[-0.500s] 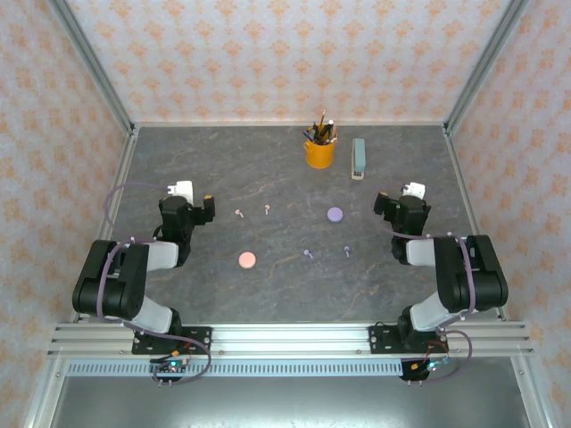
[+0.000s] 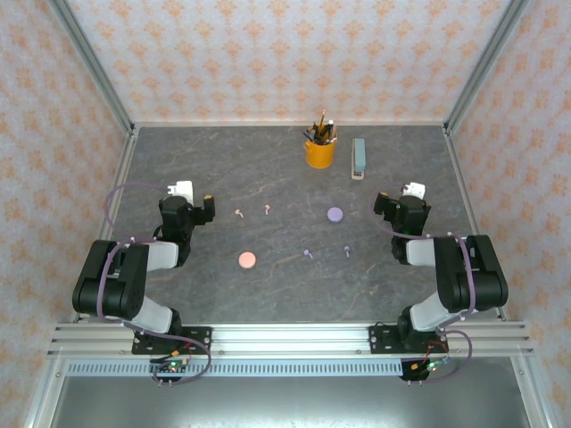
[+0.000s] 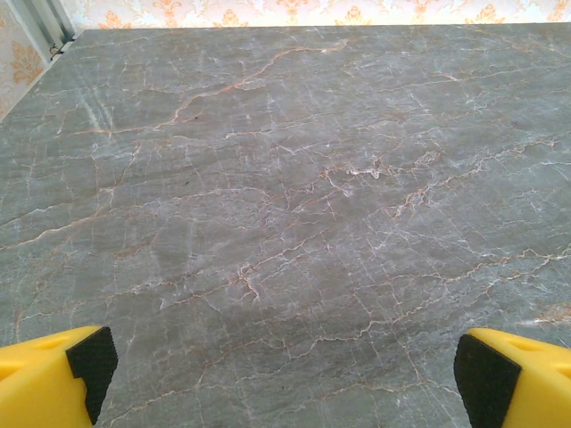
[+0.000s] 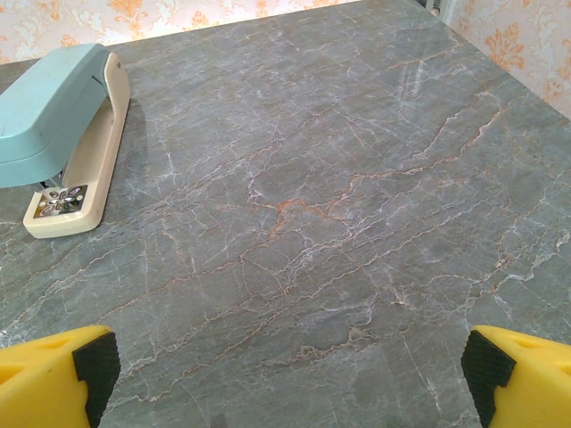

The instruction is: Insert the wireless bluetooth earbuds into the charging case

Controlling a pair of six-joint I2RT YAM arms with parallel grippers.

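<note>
Lying loose, pink earbuds (image 2: 239, 213), lilac earbuds (image 2: 308, 253), left tool (image 3: 285, 370), right tool (image 4: 289, 367), both spread wide, empty

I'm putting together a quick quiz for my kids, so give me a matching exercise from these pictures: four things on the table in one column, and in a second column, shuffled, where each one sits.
Things
1. pink case
2. lilac case
3. yellow cup
4. stapler

Places
A. lying at the back, furthest right of the four
B. nearest the front, left of centre
C. standing at the back, full of pens
D. mid-depth, right of centre

Pairs: 1-B, 2-D, 3-C, 4-A
</note>
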